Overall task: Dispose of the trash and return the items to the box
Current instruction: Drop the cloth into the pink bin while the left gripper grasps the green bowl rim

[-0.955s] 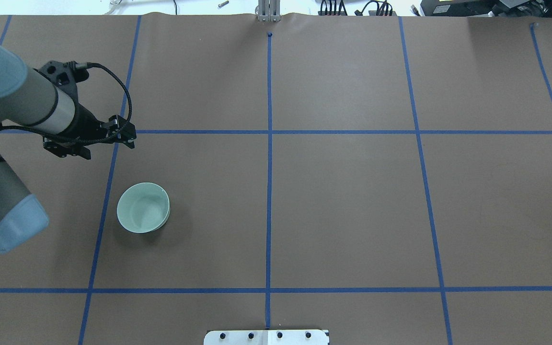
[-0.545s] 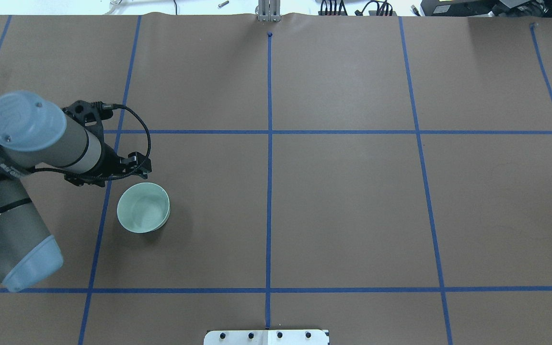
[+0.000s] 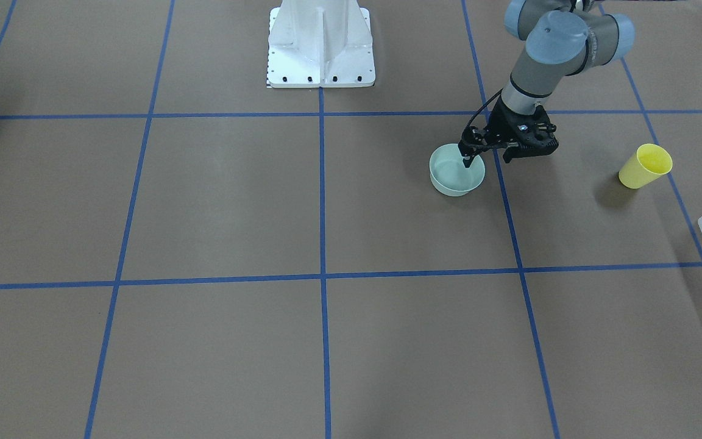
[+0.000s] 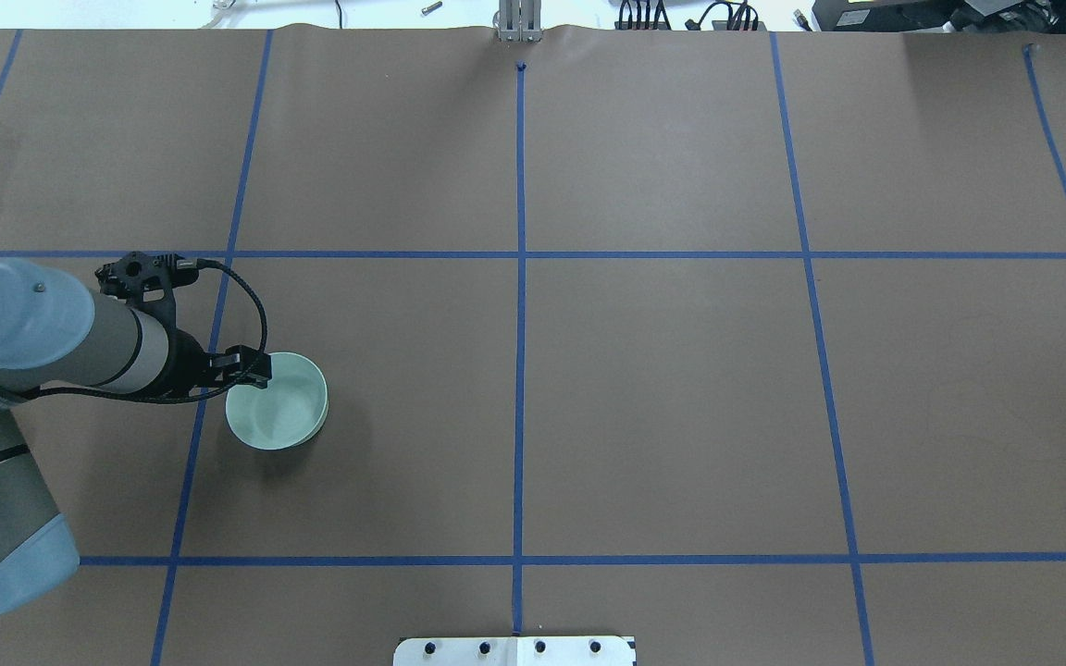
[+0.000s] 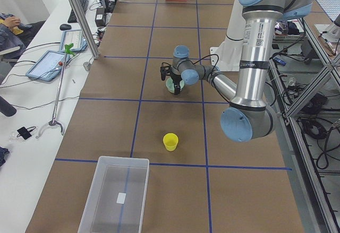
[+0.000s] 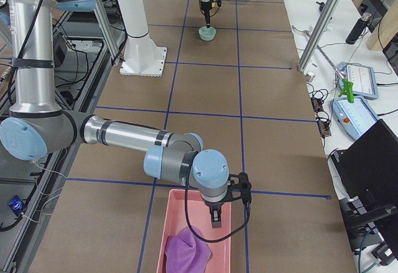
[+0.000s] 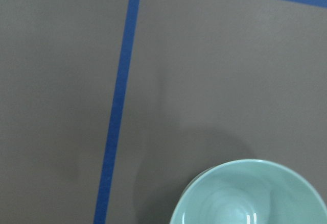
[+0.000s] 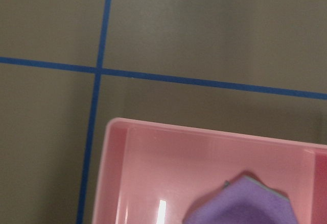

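Note:
A pale green bowl [image 4: 281, 409] stands on the brown table, also seen in the front view [image 3: 456, 175] and in the left wrist view [image 7: 250, 196]. My left gripper [image 4: 254, 370] is at the bowl's left rim and looks open, with one fingertip [image 3: 466, 161] dipping inside the rim. It holds nothing. A yellow cup [image 3: 645, 165] stands to the robot's left of the bowl. A clear plastic box [image 5: 118, 193] lies at the table's left end. My right gripper [image 6: 216, 216] hangs over a pink tray [image 6: 177, 220] holding a purple cloth [image 6: 186, 252]. I cannot tell whether it is open or shut.
The robot's white base [image 3: 322, 46] stands at the table's near middle. Blue tape lines [image 4: 520, 305] divide the brown table. A desk with tablets and cables [image 5: 53, 63] runs along the far side.
My left arm has swung toward the robot and down, from beyond the bowl to its left rim. The bowl has not moved.

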You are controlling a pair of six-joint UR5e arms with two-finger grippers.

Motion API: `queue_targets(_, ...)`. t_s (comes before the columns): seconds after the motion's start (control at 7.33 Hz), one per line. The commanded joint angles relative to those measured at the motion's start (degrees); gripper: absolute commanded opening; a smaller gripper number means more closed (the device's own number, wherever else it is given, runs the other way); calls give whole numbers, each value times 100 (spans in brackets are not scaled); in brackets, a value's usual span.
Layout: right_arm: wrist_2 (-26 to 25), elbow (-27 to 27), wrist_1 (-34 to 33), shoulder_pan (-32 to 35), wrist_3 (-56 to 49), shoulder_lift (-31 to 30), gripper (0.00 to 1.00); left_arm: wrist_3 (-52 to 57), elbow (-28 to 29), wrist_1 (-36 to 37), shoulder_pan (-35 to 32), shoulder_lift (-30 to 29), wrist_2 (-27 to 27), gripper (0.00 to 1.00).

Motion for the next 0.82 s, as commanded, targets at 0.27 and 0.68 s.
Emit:
queue_targets(0.27,362,1164,38,-1406,2278,17,100,-47,130,-46,256,-94,-51,0)
queue_targets(0.68,353,1164,38,-1451,2279,8,100,-90,-108,-37,177,-32,-403,0)
